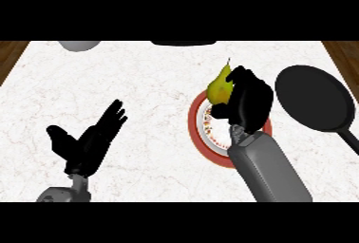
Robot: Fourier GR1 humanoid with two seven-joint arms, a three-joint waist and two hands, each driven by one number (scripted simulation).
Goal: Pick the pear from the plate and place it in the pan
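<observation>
Now my right hand [245, 97] has its fingers curled round the pear [220, 86] over the plate [196, 128]; next, carry it rightward to the pan [314, 98]; left hand [89, 137] rests, fingers released.

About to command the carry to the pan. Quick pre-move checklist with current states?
1. Right hand fingers curled round the pear: ok.
2. Pear clear of the plate: cannot tell; it shows over the plate's far rim, but the height is not readable from this view.
3. Pan bowl holds nothing: ok.
4. Path from pear to pan, nothing in between on the counter: ok.
5. Left hand open, at the view's left, away from plate and pan: ok.
6. Pan handle points toward the near right, out of the carry line: ok.
</observation>
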